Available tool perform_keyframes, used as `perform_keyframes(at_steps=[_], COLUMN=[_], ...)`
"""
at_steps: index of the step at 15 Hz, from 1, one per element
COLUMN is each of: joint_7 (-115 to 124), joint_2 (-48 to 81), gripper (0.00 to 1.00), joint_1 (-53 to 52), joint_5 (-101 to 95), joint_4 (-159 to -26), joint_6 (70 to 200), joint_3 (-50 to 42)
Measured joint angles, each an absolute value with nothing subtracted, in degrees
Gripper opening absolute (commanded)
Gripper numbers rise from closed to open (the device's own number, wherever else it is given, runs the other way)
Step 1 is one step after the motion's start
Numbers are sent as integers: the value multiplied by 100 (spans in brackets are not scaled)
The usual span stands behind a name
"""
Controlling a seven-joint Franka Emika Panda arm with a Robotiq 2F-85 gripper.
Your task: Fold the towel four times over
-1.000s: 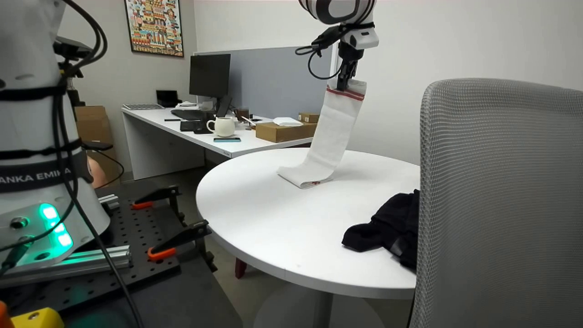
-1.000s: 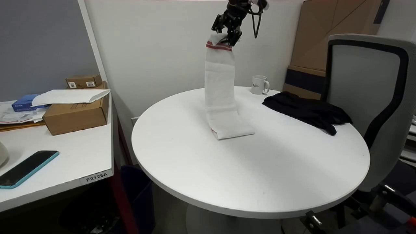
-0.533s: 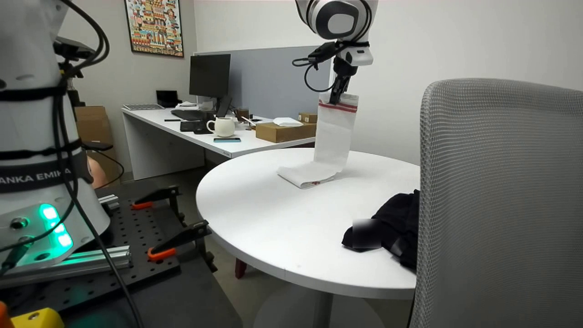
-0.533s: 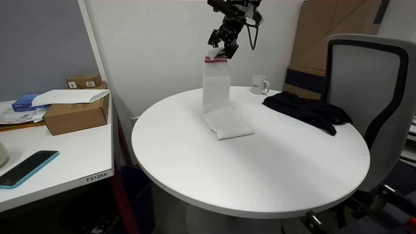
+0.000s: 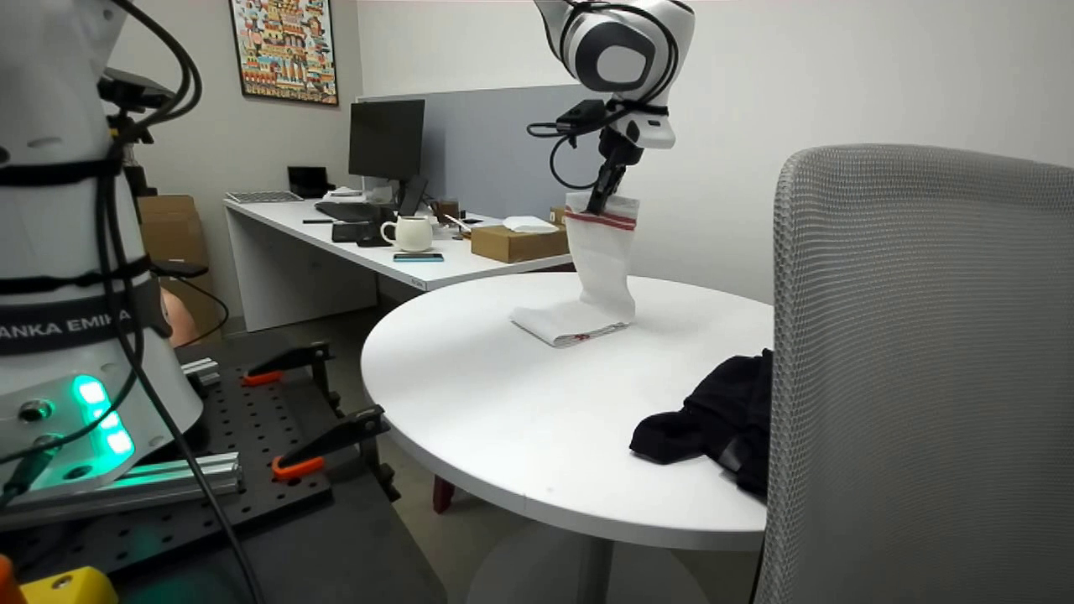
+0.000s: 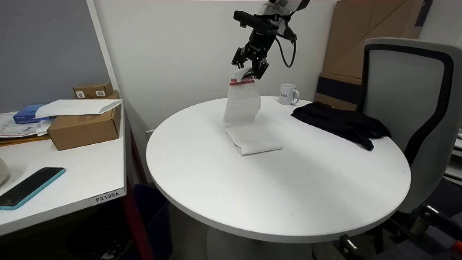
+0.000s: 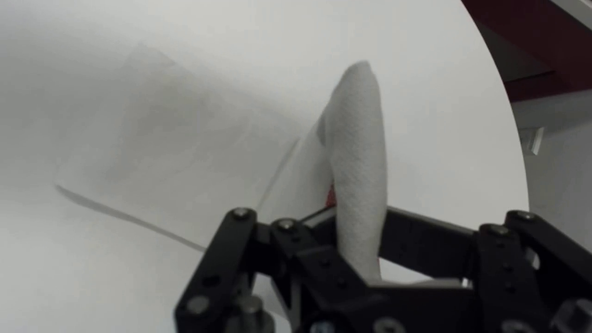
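White towel point(image 5: 602, 268) | hangs from claw point(image 5: 596, 206), lower part on tabletop point(image 5: 503, 403) | claw pinching striped end

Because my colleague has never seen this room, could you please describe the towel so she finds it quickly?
Find the round white table. Above it, the gripper holds up one end of the towel; its lower part rests on the table. Pale fabric with red stripes sets it apart from the black cloth.

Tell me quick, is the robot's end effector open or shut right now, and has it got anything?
End effector: closed, holding the towel by its red-striped end.
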State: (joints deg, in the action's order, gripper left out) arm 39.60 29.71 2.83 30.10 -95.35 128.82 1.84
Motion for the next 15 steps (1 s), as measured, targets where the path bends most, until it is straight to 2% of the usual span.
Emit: perform_keyframes(at_steps=[15], joint_7=[3124], joint_2=[1590], gripper=[0], joint_1=[282], joint_5=[3320], joint_4=[-11444], joint_6=[12733], joint_3=[107])
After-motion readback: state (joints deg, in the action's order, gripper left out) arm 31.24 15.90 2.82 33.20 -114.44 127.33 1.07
